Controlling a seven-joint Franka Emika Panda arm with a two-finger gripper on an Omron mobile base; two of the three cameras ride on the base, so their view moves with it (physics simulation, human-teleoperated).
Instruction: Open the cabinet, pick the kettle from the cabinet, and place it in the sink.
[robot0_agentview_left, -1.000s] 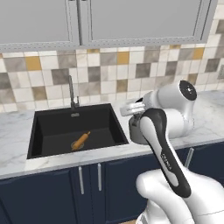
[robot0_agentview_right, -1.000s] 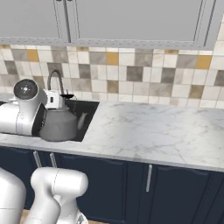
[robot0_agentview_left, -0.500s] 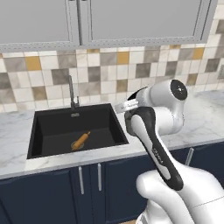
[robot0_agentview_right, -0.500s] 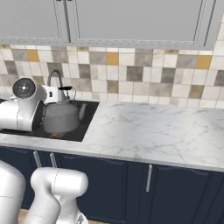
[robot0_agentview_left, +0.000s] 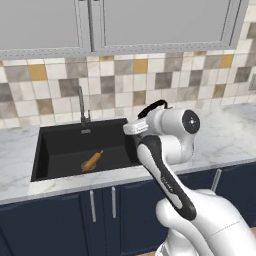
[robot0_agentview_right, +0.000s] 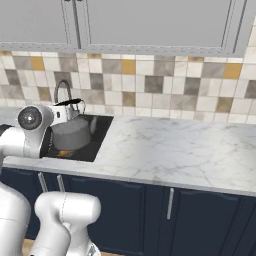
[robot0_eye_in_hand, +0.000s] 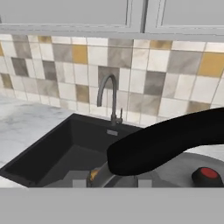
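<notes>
While the end effector (robot0_agentview_right: 70, 106) hangs over the right end of the sink (robot0_agentview_left: 60, 150), its fingers are pinched on the black arched handle of the kettle (robot0_agentview_right: 71, 134). The kettle is squat, rounded, dull grey metal w/ a flat lid carrying a small red knob (robot0_eye_in_hand: 209, 173); it sits upright under the end effector, partly over the basin's right edge. In the hand view the handle's long axis runs lower left to upper right, w/ the spout toward the basin. The sink is a matte black rectangle set in a white veined marble tabletop (robot0_agentview_right: 170, 150). A thin curved metal faucet (robot0_eye_in_hand: 109, 98) stands beyond the end effector. A tan rolling pin (robot0_agentview_left: 92, 160) lies diagonal on the sink floor, left of it.
</notes>
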